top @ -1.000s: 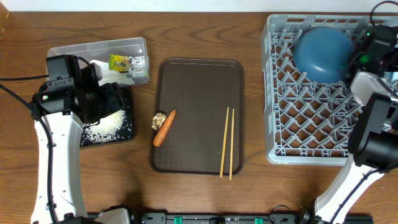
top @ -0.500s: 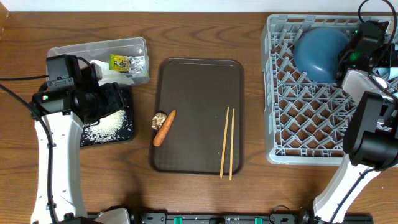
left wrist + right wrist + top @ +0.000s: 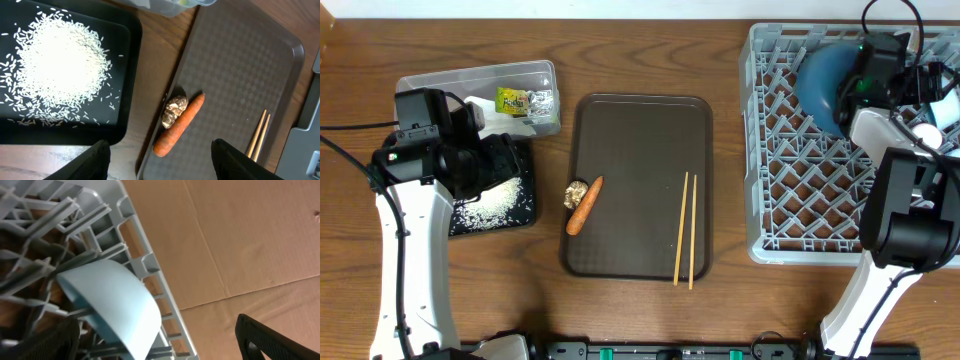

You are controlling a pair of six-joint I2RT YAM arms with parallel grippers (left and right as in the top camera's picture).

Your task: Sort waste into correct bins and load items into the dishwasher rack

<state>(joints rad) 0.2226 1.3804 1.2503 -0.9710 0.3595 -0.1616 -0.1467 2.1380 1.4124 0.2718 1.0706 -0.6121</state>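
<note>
1. Pincer states: the left pincer (image 3: pixel 165 167) is partly open and empty, hanging near the black tray (image 3: pixel 125 127). The right pincer (image 3: pixel 155 330) is spread wide and, as far as its blurred fingers show, grips nothing.
2. Beside the right pincer, the light blue cup (image 3: pixel 112 302) is lodged among the pegs at the edge of the dishwasher rack (image 3: pixel 800 200). The dark blue bowl (image 3: pixel 825 75) sits in the rack's far corner.
3. Below the left pincer, the carrot stick (image 3: pixel 180 125) and the brown food bit (image 3: pixel 174 111) lie touching at the left edge of the brown serving tray (image 3: pixel 235 75).
4. Already sorted: the rice grains (image 3: pixel 60 70) are heaped in the black tray. The foil wrapper (image 3: pixel 513 99) and the tissue (image 3: pixel 480 108) are in the clear tub (image 3: pixel 440 80).
5. Left to do: the carrot stick and the food bit need binning. The chopsticks (image 3: pixel 685 230), lying parallel on the serving tray, need racking.
6. The white bowl and the pink cup cannot be made out. Judged from what shows on the desk (image 3: pixel 650 50), the task is past halfway.
</note>
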